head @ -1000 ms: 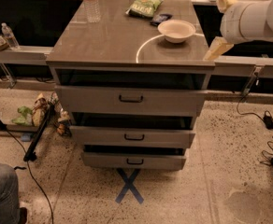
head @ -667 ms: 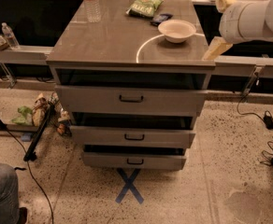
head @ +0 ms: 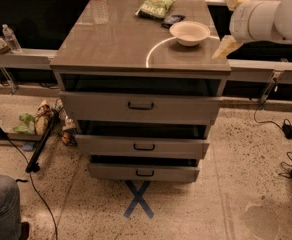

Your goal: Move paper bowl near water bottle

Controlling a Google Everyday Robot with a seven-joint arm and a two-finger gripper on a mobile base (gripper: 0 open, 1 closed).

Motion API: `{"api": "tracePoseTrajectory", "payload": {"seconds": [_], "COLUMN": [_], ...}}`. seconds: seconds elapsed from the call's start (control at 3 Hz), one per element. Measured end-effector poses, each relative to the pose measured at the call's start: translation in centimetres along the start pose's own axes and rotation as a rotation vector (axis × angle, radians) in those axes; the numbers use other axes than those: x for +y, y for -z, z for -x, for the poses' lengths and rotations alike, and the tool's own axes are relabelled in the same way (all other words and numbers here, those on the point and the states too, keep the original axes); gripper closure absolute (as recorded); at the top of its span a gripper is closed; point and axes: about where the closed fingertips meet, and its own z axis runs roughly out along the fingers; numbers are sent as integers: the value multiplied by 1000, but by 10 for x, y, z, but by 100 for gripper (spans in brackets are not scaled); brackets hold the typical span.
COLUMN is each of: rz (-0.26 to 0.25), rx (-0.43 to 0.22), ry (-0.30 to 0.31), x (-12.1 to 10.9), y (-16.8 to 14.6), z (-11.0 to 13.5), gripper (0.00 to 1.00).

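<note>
Brown and smooth, the flat top of the one table [head: 116, 49] carries four things. The jaws, at the end of a white rounded arm [head: 271, 19], hang at the table's right edge; their two pale yellow halves stand wide apart, one high and one low, with nothing held between them.

Just beside the jaws, toward the table's middle, sits the one paper bowl [head: 189, 32], round, shallow and off-white, apart from them. Beyond the bowl lie one small dark packet [head: 172, 20] and one crinkled green snack bag [head: 156, 7]. Well apart from the jaws, at the far opposite corner, stands the one clear ribbed water bottle [head: 98, 4], upright.

Below the top are three drawers [head: 141, 106], each with one dark handle, all slightly pulled out. One smaller bottle [head: 11, 38] stands on a ledge far from the jaws. One blue cross [head: 139, 199] marks the speckled floor [head: 246, 184].
</note>
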Motion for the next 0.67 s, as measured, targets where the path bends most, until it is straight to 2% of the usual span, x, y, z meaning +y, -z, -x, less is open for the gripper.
{"api": "tracePoseTrajectory", "payload": {"seconds": [0.33,0.67], "rz": [-44,-47], "rx": [6,8], "ry": [18,20], "x": [-10,-9], "y": [-17,-34], "z": [-5,-8], "gripper": [18,41]}}
